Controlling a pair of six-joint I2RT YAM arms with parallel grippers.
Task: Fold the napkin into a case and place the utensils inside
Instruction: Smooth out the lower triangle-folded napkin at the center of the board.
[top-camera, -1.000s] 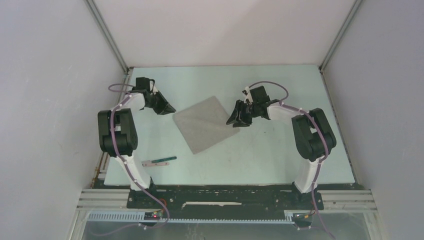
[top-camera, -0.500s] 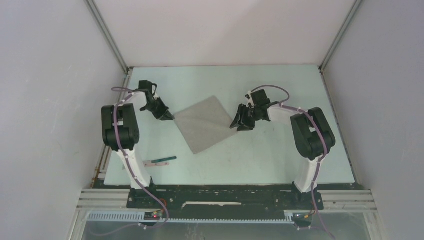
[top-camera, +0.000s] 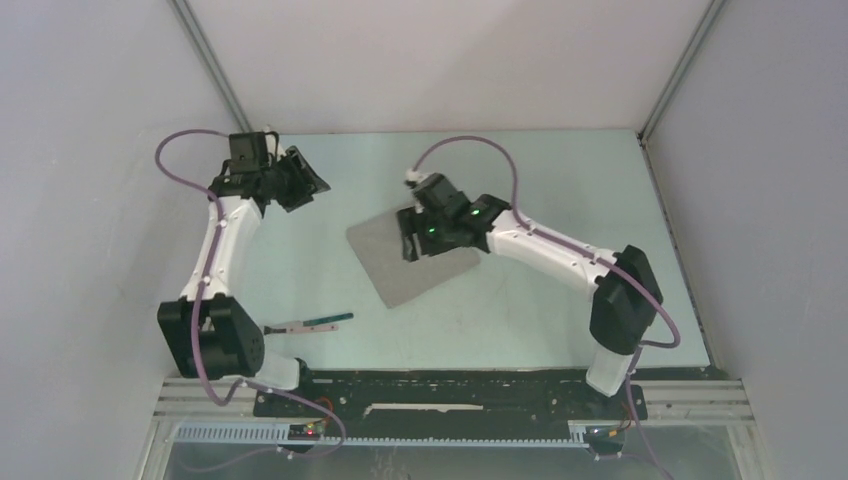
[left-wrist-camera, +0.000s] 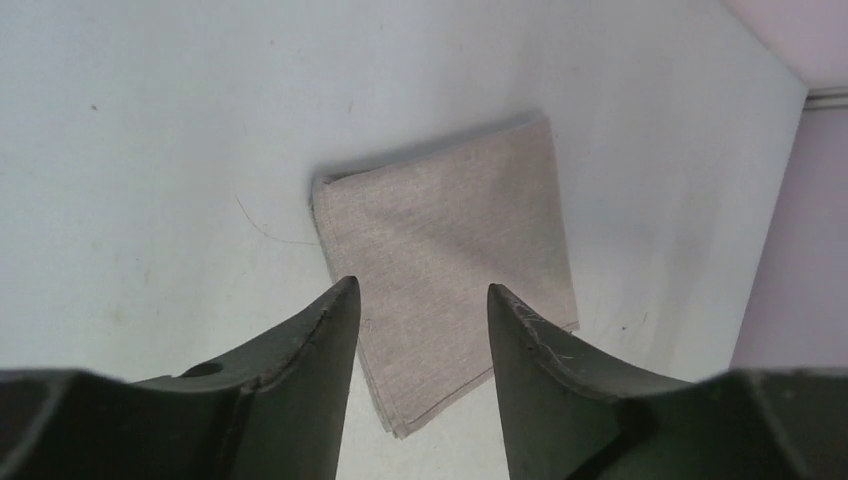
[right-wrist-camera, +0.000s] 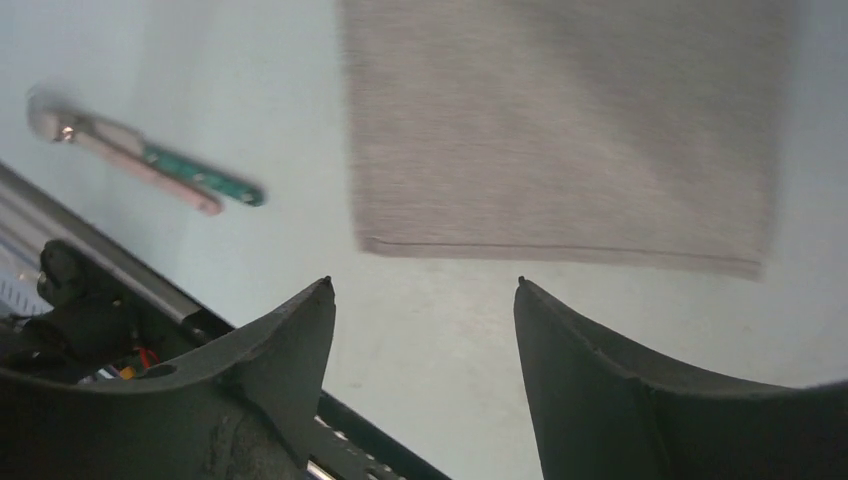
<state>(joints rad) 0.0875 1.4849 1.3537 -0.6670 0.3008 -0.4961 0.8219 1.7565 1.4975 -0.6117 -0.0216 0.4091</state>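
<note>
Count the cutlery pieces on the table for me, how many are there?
2. A green-handled piece and a pale one lie side by side near the table's near left corner. More could hide under the napkin.

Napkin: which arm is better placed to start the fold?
Right, probably. In the top view the right tool hangs open directly over the napkin. The left tool, also open, sits off to the far left, apart from the cloth.

The pale table (top-camera: 520, 300) bears the grey napkin (top-camera: 385, 262) flat; the utensils (top-camera: 318, 323) lie apart, front-left.
</note>
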